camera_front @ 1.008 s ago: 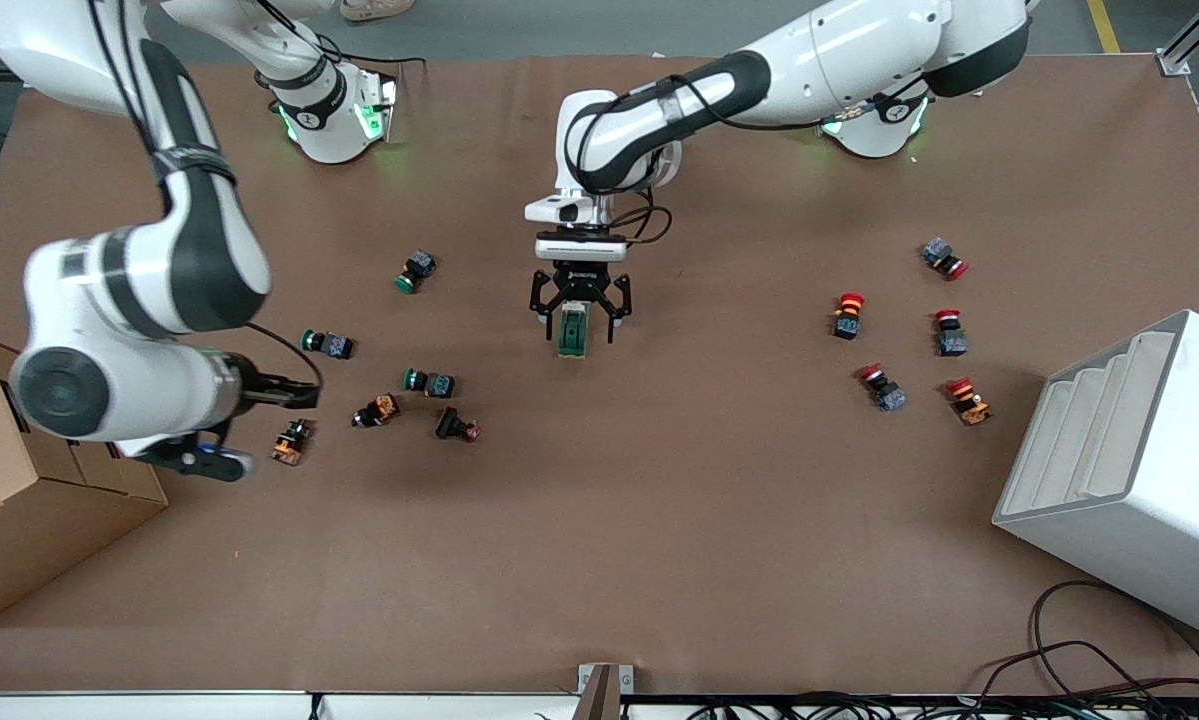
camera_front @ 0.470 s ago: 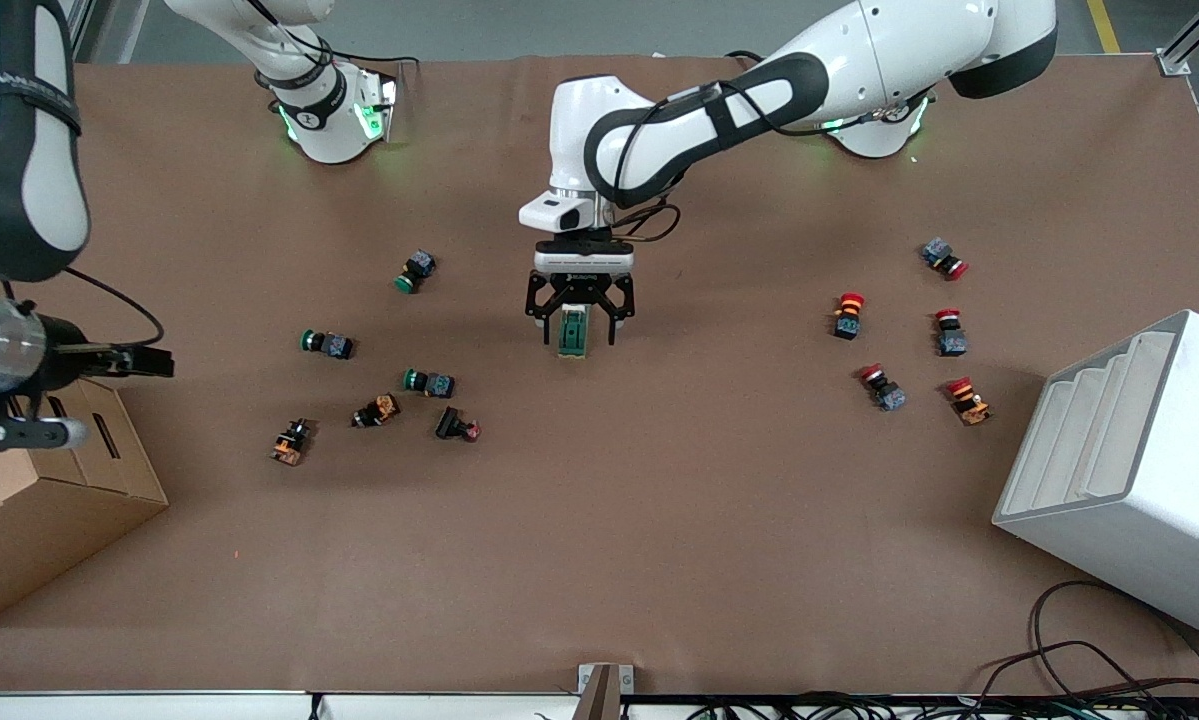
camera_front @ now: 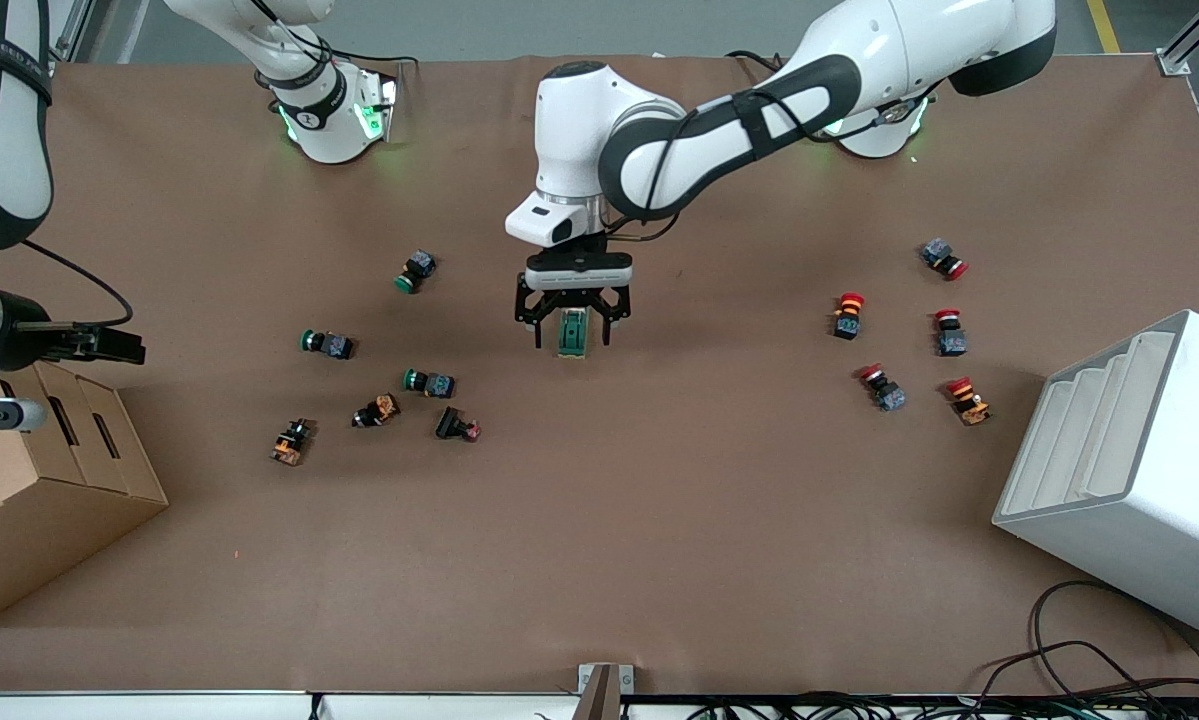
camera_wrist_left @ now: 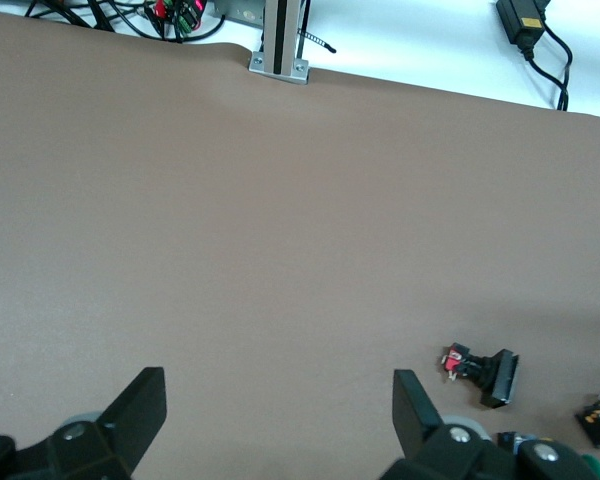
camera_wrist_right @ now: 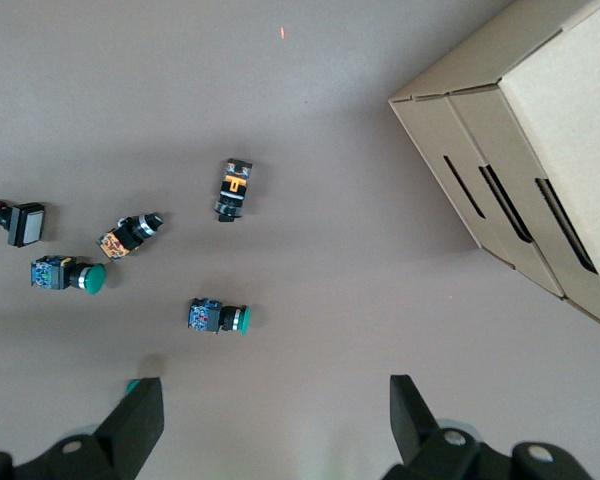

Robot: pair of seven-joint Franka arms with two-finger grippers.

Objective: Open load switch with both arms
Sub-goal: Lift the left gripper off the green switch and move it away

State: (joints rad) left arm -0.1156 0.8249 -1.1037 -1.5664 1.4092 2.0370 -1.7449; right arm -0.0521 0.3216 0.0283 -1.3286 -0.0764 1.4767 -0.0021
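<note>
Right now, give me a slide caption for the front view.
Left hand open and raised, the load switch lying mid-table; right hand waits over the cardboard box edge, push buttons scattered around.

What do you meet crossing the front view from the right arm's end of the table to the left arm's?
Cardboard box → green-capped push buttons → load switch under the left claw → red-capped push buttons → white stepped rack.

This looks like a robotics lab or test workshop: two white robot arms (camera_front: 699, 150) bolted at a wide table (camera_front: 659, 520) covered in brown matting, loose push buttons (camera_front: 429, 382) scattered as test parts (industrial ones), a cardboard box (camera_front: 49, 500), and cables (camera_front: 1089, 670) trailing at the edge.
</note>
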